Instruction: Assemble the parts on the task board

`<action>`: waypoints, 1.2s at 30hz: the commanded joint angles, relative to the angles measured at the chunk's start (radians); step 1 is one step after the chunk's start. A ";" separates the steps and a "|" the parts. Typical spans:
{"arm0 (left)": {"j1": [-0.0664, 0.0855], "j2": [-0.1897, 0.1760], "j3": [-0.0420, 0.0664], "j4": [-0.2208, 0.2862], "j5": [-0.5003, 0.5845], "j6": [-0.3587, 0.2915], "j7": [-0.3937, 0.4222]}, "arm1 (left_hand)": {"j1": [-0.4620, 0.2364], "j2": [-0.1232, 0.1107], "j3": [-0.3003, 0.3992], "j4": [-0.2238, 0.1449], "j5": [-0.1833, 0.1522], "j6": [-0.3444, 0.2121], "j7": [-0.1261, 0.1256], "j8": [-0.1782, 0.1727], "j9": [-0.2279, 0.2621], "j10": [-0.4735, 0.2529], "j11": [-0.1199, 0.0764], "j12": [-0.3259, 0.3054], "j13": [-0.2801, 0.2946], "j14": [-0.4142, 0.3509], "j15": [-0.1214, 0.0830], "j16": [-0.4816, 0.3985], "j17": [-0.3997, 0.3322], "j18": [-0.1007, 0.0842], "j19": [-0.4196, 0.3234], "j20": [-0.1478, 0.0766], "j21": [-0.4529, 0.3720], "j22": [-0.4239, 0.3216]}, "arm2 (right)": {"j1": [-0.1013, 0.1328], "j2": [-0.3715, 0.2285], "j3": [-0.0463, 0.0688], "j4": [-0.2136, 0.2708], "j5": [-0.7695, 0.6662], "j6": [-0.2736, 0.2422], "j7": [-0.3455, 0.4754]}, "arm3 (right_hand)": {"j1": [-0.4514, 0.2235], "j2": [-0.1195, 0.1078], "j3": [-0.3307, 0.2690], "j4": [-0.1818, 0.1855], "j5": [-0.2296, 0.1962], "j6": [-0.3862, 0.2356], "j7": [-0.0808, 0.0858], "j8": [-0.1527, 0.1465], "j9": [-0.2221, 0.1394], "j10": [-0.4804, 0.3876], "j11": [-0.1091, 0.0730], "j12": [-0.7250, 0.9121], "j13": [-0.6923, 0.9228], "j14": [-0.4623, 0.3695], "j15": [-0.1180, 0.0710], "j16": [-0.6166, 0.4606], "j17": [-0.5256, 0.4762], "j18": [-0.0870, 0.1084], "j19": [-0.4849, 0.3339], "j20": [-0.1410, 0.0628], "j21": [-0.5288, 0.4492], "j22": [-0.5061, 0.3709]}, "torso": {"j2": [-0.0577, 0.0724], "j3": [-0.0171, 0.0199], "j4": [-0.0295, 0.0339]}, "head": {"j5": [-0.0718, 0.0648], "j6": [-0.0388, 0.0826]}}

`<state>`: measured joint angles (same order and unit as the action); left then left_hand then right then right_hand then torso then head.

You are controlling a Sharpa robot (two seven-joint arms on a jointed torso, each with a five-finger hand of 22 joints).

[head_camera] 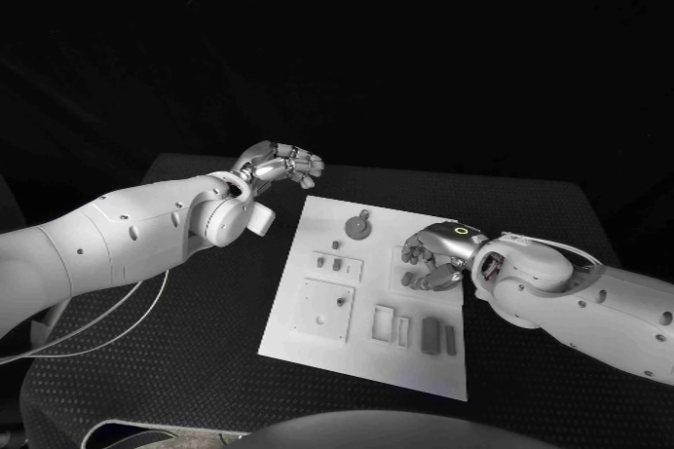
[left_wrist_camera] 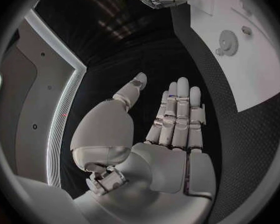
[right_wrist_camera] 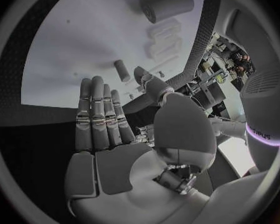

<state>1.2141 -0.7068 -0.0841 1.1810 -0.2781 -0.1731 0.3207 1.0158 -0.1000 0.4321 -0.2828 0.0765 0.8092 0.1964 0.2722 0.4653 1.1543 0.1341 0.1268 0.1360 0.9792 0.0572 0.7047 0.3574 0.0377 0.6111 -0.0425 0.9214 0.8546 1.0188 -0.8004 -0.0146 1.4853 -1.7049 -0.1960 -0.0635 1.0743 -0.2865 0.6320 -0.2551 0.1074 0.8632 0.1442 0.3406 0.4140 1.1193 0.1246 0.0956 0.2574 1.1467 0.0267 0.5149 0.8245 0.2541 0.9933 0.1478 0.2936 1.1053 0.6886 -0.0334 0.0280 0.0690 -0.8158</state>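
With the right hand (head_camera: 435, 259) part open and empty low over the white board (head_camera: 320, 342) on the dark surface (head_camera: 168, 371), and the left hand (head_camera: 279, 164) open beyond its far corner, a careless sweep could knock loose the small parts (head_camera: 422, 329).

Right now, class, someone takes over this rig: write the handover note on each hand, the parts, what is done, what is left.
Left hand: open, holds nothing, off the far left corner of the white board.
Right hand: part open, fingers bent, holds nothing, at the board's right edge.
Grey parts: a round gear lies at the far end, bars at the near end.
Done: cannot tell. Left: assembling the parts.
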 commanded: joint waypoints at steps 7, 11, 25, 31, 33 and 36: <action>0.001 0.002 0.001 0.003 0.005 0.013 0.012 | 0.002 0.009 -0.004 0.001 -0.006 -0.008 -0.002 0.002 -0.002 -0.007 -0.003 -0.002 -0.001 0.003 0.006 -0.005 0.002 0.007 -0.002 0.006 -0.006 0.002 | -0.010 0.010 -0.003 -0.001 -0.046 0.024 0.007 | 0.065 0.016 0.080 0.027 -0.059 0.071 -0.005 0.037 0.009 0.079 -0.023 0.036 0.010 0.031 -0.024 0.017 0.006 0.008 0.037 -0.012 0.008 0.006 | 0.000 -0.0001 -0.0010 | -0.001 -0.004; 0.001 0.002 0.001 0.002 0.005 0.013 0.012 | 0.002 0.009 -0.004 0.001 -0.006 -0.008 -0.002 0.002 -0.002 -0.007 -0.003 -0.002 -0.001 0.003 0.006 -0.006 0.002 0.007 -0.002 0.006 -0.006 0.002 | -0.015 0.019 -0.004 -0.008 -0.054 0.014 0.009 | 0.082 0.041 0.116 0.039 -0.059 0.101 -0.016 0.054 0.018 0.113 -0.037 0.051 0.018 0.049 -0.033 0.026 0.012 0.008 0.057 -0.020 0.019 0.012 | 0.000 0.0001 -0.0004 | -0.001 -0.006; 0.001 0.002 0.001 0.002 0.005 0.014 0.012 | 0.001 0.010 -0.004 0.001 -0.006 -0.009 -0.002 0.002 -0.002 -0.007 -0.003 -0.002 -0.002 0.003 0.006 -0.007 0.003 0.007 -0.002 0.006 -0.006 0.002 | -0.022 0.038 -0.004 -0.022 -0.072 0.002 0.004 | 0.083 0.073 0.151 0.044 -0.059 0.128 -0.028 0.067 0.029 0.144 -0.050 0.059 0.028 0.075 -0.044 0.038 0.021 0.008 0.083 -0.032 0.036 0.025 | 0.000 -0.0005 -0.0010 | -0.001 -0.010; 0.001 0.001 0.001 0.002 0.005 0.014 0.011 | 0.001 0.010 -0.005 0.002 -0.006 -0.009 -0.002 0.002 -0.002 -0.007 -0.003 -0.001 -0.002 0.003 0.006 -0.007 0.004 0.007 -0.002 0.006 -0.006 0.002 | -0.023 0.043 -0.005 -0.029 -0.089 -0.009 -0.007 | 0.081 0.073 0.153 0.043 -0.059 0.129 -0.028 0.068 0.029 0.145 -0.050 0.059 0.028 0.076 -0.045 0.038 0.022 0.008 0.084 -0.033 0.037 0.026 | 0.000 -0.0006 -0.0007 | -0.001 -0.011; 0.001 0.002 0.001 0.002 0.005 0.014 0.011 | 0.001 0.010 -0.005 0.002 -0.006 -0.009 -0.002 0.002 -0.002 -0.007 -0.003 -0.001 -0.002 0.003 0.006 -0.007 0.004 0.007 -0.002 0.006 -0.006 0.002 | -0.023 0.046 -0.005 -0.031 -0.090 -0.012 -0.009 | 0.079 0.069 0.156 0.043 -0.059 0.129 -0.029 0.068 0.030 0.146 -0.050 0.059 0.028 0.077 -0.045 0.038 0.022 0.008 0.084 -0.033 0.037 0.026 | 0.000 -0.0008 -0.0007 | -0.002 -0.011; 0.001 0.002 0.001 0.002 0.005 0.015 0.011 | 0.001 0.010 -0.005 0.002 -0.006 -0.009 -0.002 0.002 -0.002 -0.007 -0.003 -0.001 -0.002 0.003 0.006 -0.007 0.004 0.007 -0.002 0.006 -0.006 0.002 | -0.023 0.050 -0.007 -0.033 -0.095 -0.011 -0.011 | 0.078 0.065 0.158 0.044 -0.059 0.129 -0.029 0.068 0.030 0.146 -0.050 0.058 0.029 0.077 -0.046 0.038 0.023 0.008 0.085 -0.034 0.038 0.027 | 0.000 -0.0003 0.0003 | -0.004 -0.012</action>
<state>1.2141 -0.7066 -0.0841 1.1808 -0.2780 -0.1716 0.3205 1.0158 -0.1000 0.4321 -0.2828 0.0765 0.8067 0.1939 0.2722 0.4645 1.1544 0.1340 0.1268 0.1354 0.9792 0.0572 0.7008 0.3602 0.0306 0.6111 -0.0425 0.9214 0.8555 0.9975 -0.7520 -0.0205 1.4531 -1.7740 -0.2026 -0.0675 1.1570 -0.2248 0.7854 -0.2125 0.0503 0.9841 0.1142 0.4064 0.4428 1.2600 0.0732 0.1508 0.2846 1.2185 -0.0196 0.5496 0.8461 0.2555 1.0718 0.1122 0.3251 1.1308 0.6885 -0.0339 0.0274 0.0668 -0.8268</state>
